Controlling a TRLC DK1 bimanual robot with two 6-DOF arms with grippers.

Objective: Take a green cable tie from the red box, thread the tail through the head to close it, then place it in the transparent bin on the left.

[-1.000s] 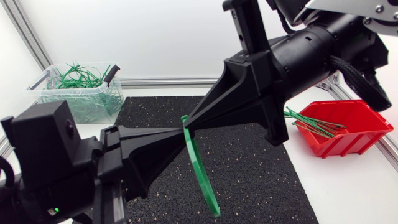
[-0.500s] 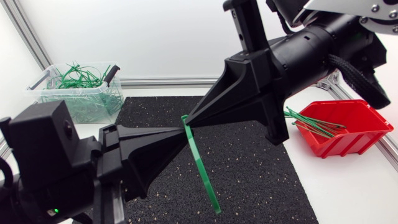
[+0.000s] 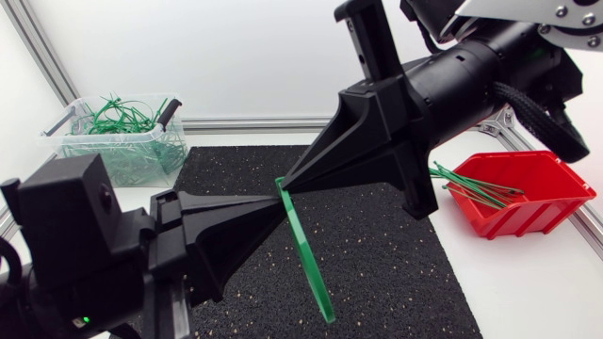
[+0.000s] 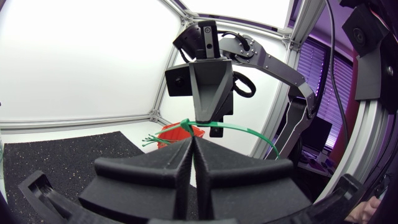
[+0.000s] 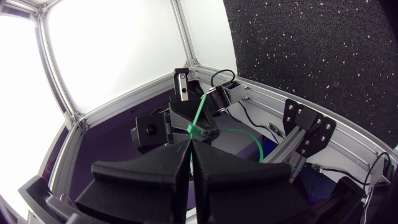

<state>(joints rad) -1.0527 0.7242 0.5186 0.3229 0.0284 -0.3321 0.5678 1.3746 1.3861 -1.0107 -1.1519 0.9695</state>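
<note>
While our left gripper and right gripper are meeting tip to tip, both clamping the green cable tie above the black mat, we are judging threading underway; next comes pulling the tail through. Since a second ago, the hanging strap has barely moved.

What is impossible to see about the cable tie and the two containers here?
Head view: left gripper and right gripper tips cover the green cable tie head; threading unclear.
Left wrist view: the left gripper hides most of the red box.
Head view: transparent bin ties tangled, uncountable.
</note>
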